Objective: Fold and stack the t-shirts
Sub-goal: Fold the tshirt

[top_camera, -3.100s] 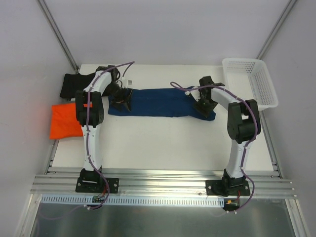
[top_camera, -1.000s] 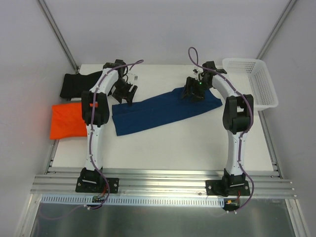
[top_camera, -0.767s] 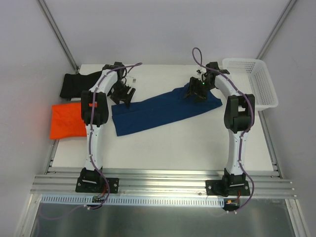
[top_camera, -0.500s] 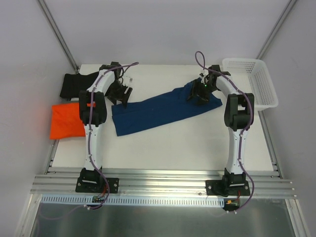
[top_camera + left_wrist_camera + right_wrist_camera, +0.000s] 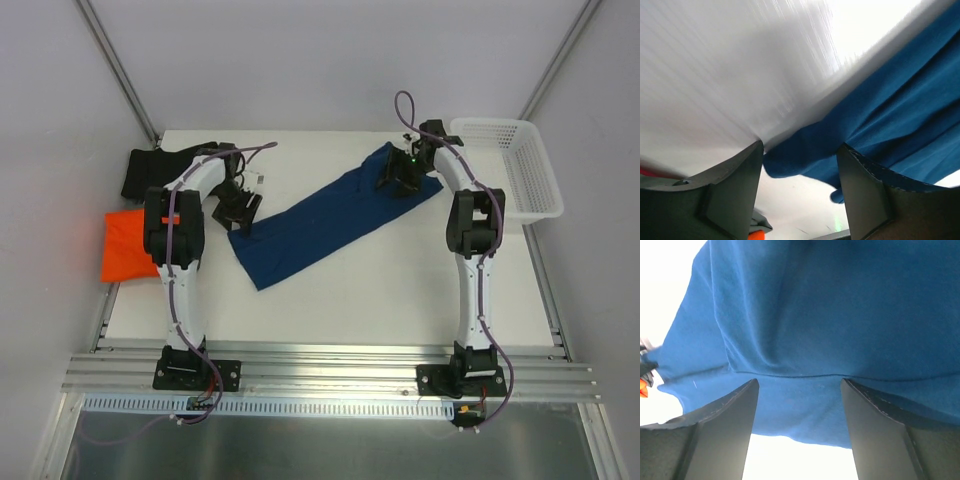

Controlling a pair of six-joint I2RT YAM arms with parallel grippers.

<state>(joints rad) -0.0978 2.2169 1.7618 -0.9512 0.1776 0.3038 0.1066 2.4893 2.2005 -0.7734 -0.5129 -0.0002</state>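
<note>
The navy blue t-shirt (image 5: pixel 325 215), folded into a long strip, lies diagonally on the table from back right to front left. My left gripper (image 5: pixel 240 208) is open at the strip's left edge; in the left wrist view (image 5: pixel 800 200) a corner of the blue cloth (image 5: pixel 880 120) shows between its spread fingers. My right gripper (image 5: pixel 400 176) is open over the strip's far right end, with blue cloth (image 5: pixel 830 315) filling its view (image 5: pixel 799 440). The orange t-shirt (image 5: pixel 125 245) lies at the left edge. The black t-shirt (image 5: pixel 155 170) lies at the back left.
A white lattice basket (image 5: pixel 510 165) stands at the back right corner. A small white connector sits on the left wrist. The aluminium rail (image 5: pixel 330 365) runs along the table's near edge.
The blue strip has swung from lying level to diagonal, its right end going toward the back and its left end coming nearer. Both grippers stand open, the left one now closing.
</note>
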